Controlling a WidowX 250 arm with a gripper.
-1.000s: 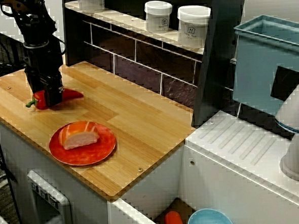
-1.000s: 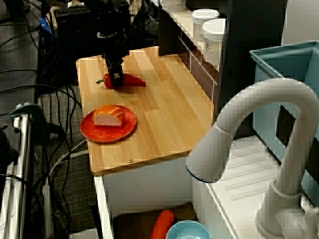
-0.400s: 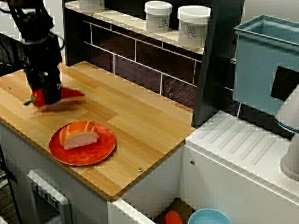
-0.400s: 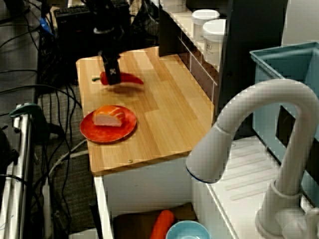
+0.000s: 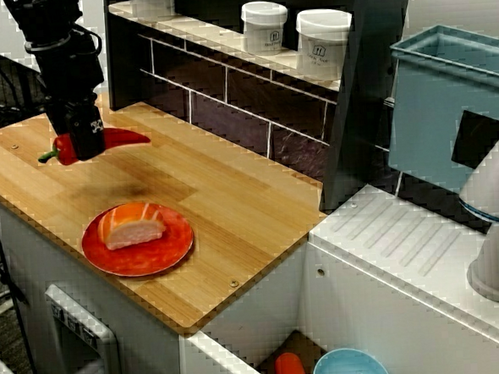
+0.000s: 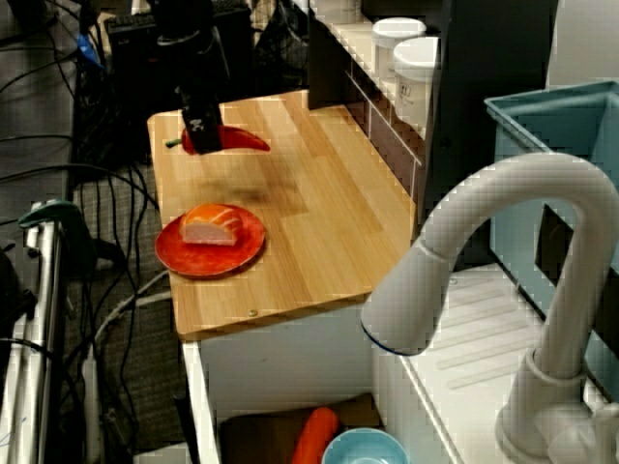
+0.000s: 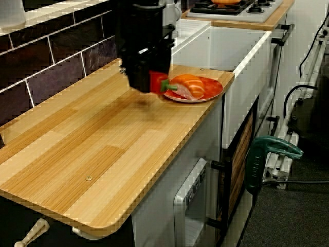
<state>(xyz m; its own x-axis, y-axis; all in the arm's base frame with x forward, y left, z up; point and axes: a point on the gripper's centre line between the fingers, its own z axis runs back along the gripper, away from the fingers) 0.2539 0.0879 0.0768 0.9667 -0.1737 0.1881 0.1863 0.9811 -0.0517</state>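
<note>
Counter: light wooden counter [image 5: 233, 196] set against a dark tiled wall, with a white sink [image 5: 242, 340] at one end and cables on the floor past the other.
Tool: the black tool [image 5: 79, 145] hangs over the far end of the counter, closed on a red pepper [image 5: 124, 137] — its fingertips cannot be told apart from the dark body.
Red pepper: held level and clear of the wood, with a soft shadow under it. The pointed tip sticks out on one side and the green stem [image 5: 47, 154] on the other; the middle is covered by the tool.
Plate: an orange plate [image 5: 175, 242] lies near the counter's front edge, apart from the tool, and carries a salmon piece [image 5: 131, 225].
Low view along the counter: the tool's bulk hides most of the pepper — only a red patch and the stem show, overlapping the plate behind.
Shelf: two white jars [image 5: 265, 25] stand above the tiles; their labels are too small to read.
Sink: a blue bowl [image 5: 350, 369] and an orange thing [image 5: 290, 371] beside it are both cut off by the lower edge.
Arm: its upper part is cut off at the top in every view.
</note>
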